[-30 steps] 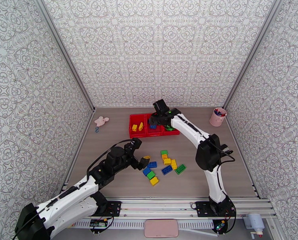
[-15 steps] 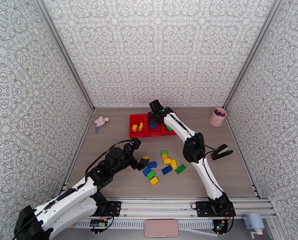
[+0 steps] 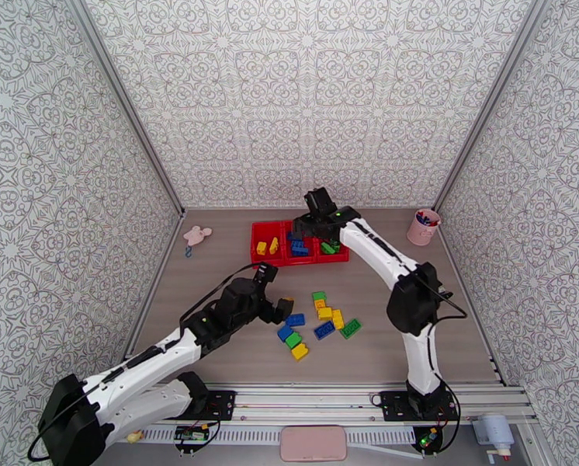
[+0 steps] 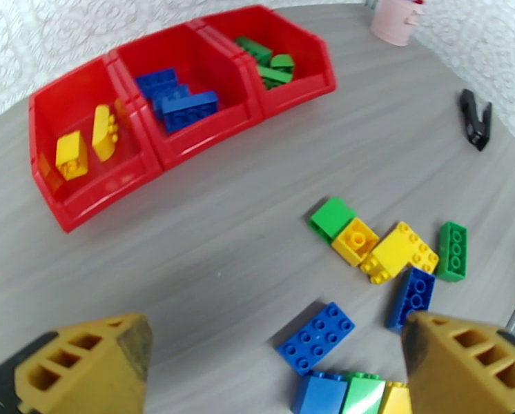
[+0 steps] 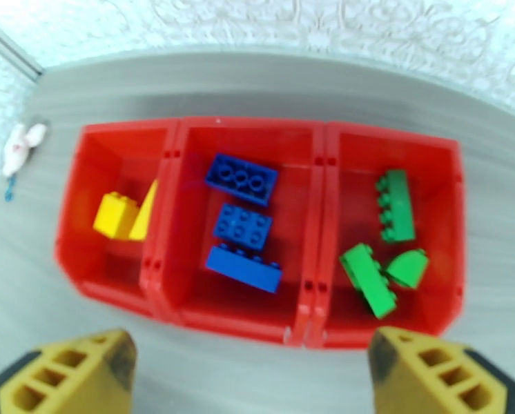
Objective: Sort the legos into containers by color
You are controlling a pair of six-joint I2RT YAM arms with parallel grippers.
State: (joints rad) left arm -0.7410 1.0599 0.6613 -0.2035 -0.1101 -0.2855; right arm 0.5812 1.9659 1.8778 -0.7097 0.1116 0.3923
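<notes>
The containers are one red tray (image 3: 286, 261) with three compartments at the back of the table. In the right wrist view its front wall (image 5: 230, 317) faces me: yellow legos (image 5: 117, 214) on the left, three blue legos (image 5: 242, 226) in the middle, three green legos (image 5: 395, 205) on the right. My right gripper (image 3: 303, 225) hovers over the tray, open and empty (image 5: 254, 370). Loose legos (image 3: 318, 321) lie mid-table in yellow, blue and green. My left gripper (image 3: 276, 291) stands open just above and left of them (image 4: 275, 346), over a blue brick (image 4: 316, 337).
A pink cup with pens (image 3: 424, 227) stands at the back right. A pink mouse toy (image 3: 197, 235) lies left of the tray. A black clip (image 4: 475, 119) lies on the table right of the loose bricks. Patterned walls enclose three sides.
My right gripper has opened wide over the tray and shifted slightly right. My left gripper has moved forward and right, closer to the loose bricks, staying open.
</notes>
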